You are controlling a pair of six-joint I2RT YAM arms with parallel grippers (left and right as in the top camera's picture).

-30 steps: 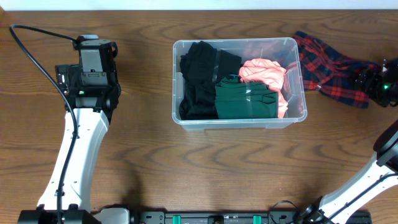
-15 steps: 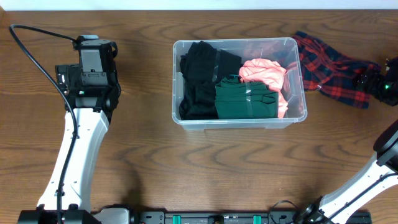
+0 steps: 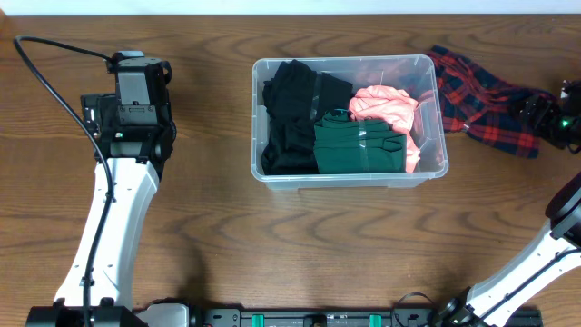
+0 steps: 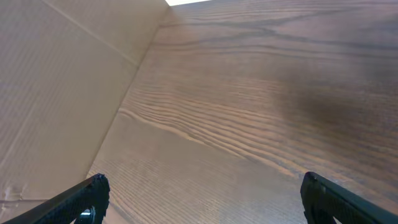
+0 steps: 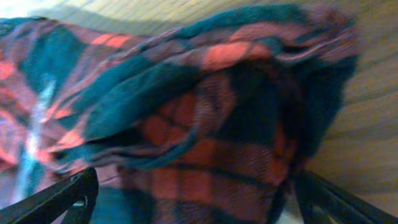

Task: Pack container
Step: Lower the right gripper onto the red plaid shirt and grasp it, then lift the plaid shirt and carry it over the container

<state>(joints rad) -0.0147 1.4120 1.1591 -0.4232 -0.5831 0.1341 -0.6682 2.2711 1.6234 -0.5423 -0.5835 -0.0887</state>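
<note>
The left gripper (image 4: 200, 198) hangs wide open over the table (image 3: 227, 236), idle. The container (image 3: 349, 178) sits mid-table, already holding clothes (image 3: 359, 145). Far right, the right gripper (image 5: 189, 199), fingers spread, straddles the plaid cloth (image 5: 186, 118) outside it. Picking it up seems the step in hand, which calls for closing, then lifting.

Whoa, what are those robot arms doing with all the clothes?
They are packing clothes into the clear container. A black garment, a green garment and a pink garment already lie inside. A plaid cloth lies on the table just right of it. The right gripper is open right at that cloth's far end, probably about to grab it. The left gripper is open too, over bare table, holding nothing.
</note>
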